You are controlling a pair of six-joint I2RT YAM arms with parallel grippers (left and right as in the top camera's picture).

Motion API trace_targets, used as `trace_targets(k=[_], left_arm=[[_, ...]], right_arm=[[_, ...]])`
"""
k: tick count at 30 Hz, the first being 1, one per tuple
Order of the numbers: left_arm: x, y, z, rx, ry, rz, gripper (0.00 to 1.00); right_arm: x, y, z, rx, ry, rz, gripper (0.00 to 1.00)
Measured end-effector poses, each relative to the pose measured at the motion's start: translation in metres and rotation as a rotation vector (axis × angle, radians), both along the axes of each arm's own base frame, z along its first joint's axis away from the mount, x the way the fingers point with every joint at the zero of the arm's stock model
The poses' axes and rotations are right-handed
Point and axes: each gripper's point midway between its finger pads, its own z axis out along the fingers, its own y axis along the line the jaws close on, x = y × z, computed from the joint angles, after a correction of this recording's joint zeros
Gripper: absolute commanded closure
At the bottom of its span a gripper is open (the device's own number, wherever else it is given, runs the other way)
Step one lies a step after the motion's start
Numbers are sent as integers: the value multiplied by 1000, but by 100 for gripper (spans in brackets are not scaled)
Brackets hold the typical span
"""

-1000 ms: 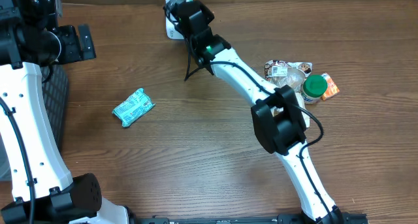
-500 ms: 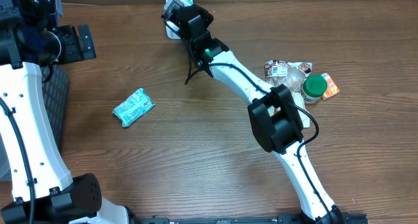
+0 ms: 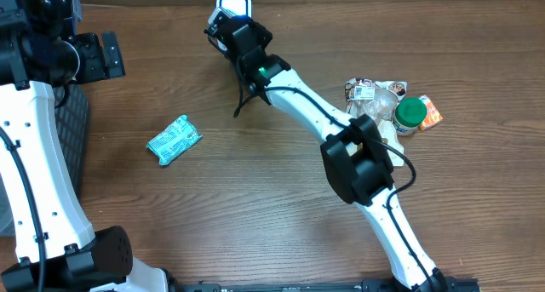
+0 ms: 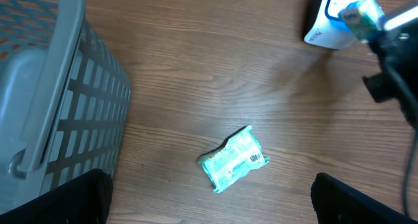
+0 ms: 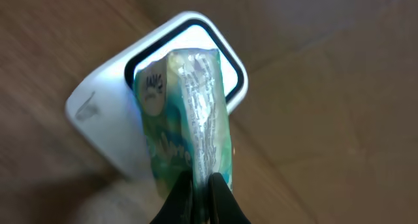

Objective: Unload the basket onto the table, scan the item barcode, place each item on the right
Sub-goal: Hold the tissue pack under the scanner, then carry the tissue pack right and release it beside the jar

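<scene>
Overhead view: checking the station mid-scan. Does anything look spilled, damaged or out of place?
Nothing stands out. The right gripper holds a packet before the scanner; a second packet lies intact on the table; nothing is spilled.

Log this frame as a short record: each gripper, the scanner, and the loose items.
scanner: white, dark-rimmed window, at the far edge of the table
right gripper: shut on the teal packet, held up to the scanner window
left gripper: open, empty, above the table
second packet: teal, lying on the table
basket: grey, at the left
green-lidded jar: among wrappers, at the right
</scene>
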Motion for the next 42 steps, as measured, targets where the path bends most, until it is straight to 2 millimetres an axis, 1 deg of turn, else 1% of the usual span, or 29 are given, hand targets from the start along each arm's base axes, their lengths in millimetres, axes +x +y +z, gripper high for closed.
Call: trace_targets(k=[1,2,4,5,7,8,9,11,12,14,16,19,21,26,29,30,31,32,33,35,37,39,40,41,42], left_arm=[[0,0,0,0,0,0,1],[0,0,0,0,0,0,0],[0,0,0,0,0,0,1],[0,0,0,0,0,0,1],[0,0,0,0,0,0,0],[0,0,0,0,0,0,1],[0,0,0,0,0,0,0],[0,0,0,0,0,0,0],[0,0,0,0,0,0,0],[0,0,0,0,0,0,0],[0,0,0,0,0,0,0],[0,0,0,0,0,0,0],[0,0,0,0,0,0,1],[0,0,0,0,0,0,0],[0,0,0,0,0,0,0],[0,0,0,0,0,0,0],[0,0,0,0,0,0,0],[0,0,0,0,-1,0,0],[0,0,0,0,0,0,0],[0,0,0,0,0,0,0],[0,0,0,0,-1,0,1],[0,0,0,0,0,0,0],[0,0,0,0,0,0,0],[0,0,0,0,0,0,0],[0,0,0,0,0,0,1]], right_arm=[[-7,-3,4,16,37,-12,96],[-13,-5,13,42,60,-17,96],[-30,-10,36,107,121,-28,96],[-41,-13,52,152,152,-35,96],[-63,-20,91,254,199,-47,96],[-77,-26,115,313,224,-53,96],[-91,-32,134,357,249,-58,96],[-123,-50,175,460,306,-67,96],[-136,-60,188,495,331,-78,96],[-159,-84,210,561,385,-105,96],[-176,-106,217,606,448,-145,96],[-192,-134,205,625,562,-230,96],[-199,-154,187,617,650,-307,96],[-202,-194,145,611,776,-467,96],[-201,-217,112,614,837,-564,96],[-201,-226,98,614,858,-598,96],[-201,-236,80,616,881,-639,96],[-202,-239,74,615,890,-652,96],[-202,-247,59,618,906,-684,96],[-201,-258,35,626,920,-726,96],[-204,-270,9,629,944,-773,96],[-208,-277,-9,634,959,-806,86],[-208,-280,-15,639,959,-815,78],[-209,-282,-20,643,958,-823,69],[-209,-284,-23,648,958,-832,54]])
